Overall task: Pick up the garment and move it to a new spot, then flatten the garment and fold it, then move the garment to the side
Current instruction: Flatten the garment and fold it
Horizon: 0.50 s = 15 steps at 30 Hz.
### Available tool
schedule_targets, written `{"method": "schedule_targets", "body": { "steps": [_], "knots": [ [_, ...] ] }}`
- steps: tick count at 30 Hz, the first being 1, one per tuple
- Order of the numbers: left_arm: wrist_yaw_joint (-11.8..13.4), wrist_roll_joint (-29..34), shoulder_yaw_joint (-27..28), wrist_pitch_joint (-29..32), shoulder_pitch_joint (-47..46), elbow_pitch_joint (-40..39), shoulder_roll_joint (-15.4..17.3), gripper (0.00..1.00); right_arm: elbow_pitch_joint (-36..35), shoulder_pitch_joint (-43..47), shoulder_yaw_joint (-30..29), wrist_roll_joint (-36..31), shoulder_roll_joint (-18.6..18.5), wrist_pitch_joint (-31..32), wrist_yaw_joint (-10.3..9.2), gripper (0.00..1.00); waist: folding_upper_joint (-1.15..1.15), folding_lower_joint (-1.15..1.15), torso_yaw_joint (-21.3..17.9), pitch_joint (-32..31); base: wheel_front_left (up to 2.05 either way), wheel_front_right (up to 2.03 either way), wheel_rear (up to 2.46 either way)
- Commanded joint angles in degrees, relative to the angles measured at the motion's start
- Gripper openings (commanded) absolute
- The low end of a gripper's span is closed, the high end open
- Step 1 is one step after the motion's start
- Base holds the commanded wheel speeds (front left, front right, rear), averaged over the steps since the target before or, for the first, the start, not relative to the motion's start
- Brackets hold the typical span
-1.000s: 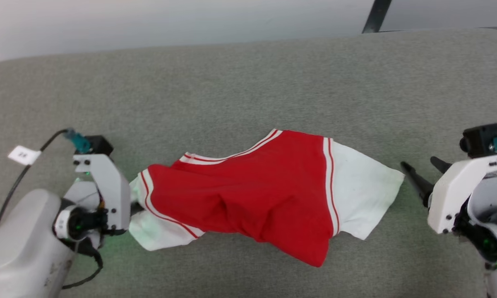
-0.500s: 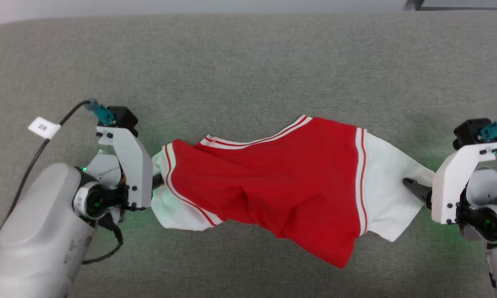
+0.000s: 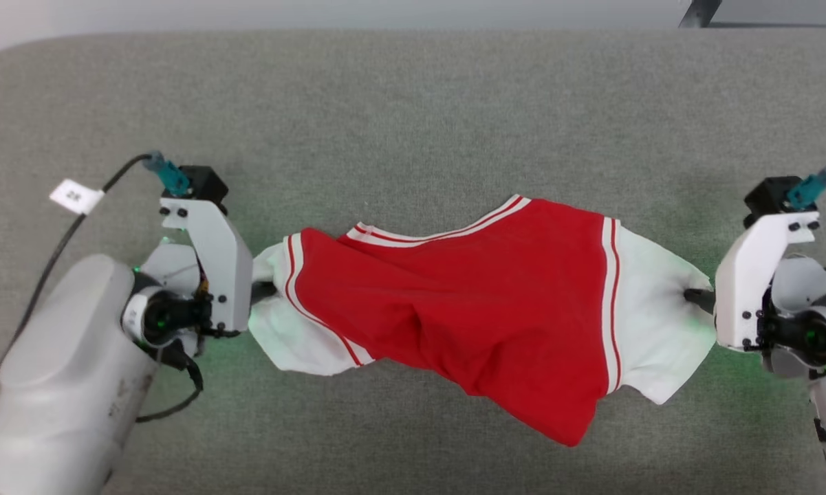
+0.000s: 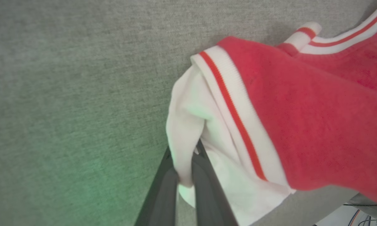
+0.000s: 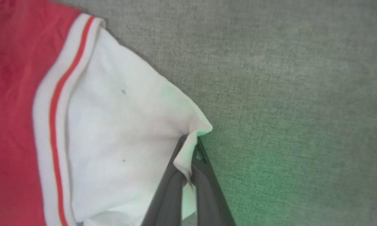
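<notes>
The left gripper (image 4: 185, 157) grips the 9 o'clock white sleeve of the jersey (image 3: 468, 309); the right gripper (image 5: 191, 147) grips the 3 o'clock sleeve's corner. The jersey lies bunched at the worktop (image 3: 413, 103) centre. Both bites look shallow, so a hard pull apart could slip a sleeve free.

One garment (image 3: 468, 309), one left claw (image 3: 261, 292), one right claw (image 3: 692, 297).

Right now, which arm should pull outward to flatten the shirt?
Left, likely: the left gripper pinches a bunched, slack left sleeve; the right gripper has the right sleeve drawn to a point.
</notes>
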Motion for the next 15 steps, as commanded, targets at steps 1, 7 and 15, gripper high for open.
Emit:
{"method": "schedule_targets", "body": {
  "steps": [1, 7, 15],
  "knots": [
    [0.1, 0.7, -0.3, 0.6, -1.0, 0.8, 0.6, 0.0, 0.2, -1.3, 0.9, 0.7, -0.1, 0.7, 0.04, 0.0, 0.0, 0.0, -0.1, -1.6, 0.0, 0.0, 0.0],
    [0.1, 1.4, -0.4, 1.8, -6.2, 0.6, 0.5, 0.0, -0.9, -8.1, 0.9, 1.4, -0.8, -0.2, 0.04, 0.0, 0.0, 0.0, -0.1, -5.7, 0.0, 0.0, 0.0],
    [-1.2, 3.9, 0.5, -3.3, -15.6, 1.4, 0.2, 0.0, 2.1, -19.7, 1.3, -3.0, 0.7, -13.7, 0.03, 0.0, 0.0, 0.0, -0.5, -11.8, 0.0, 0.0, 0.0]
  ]
}}
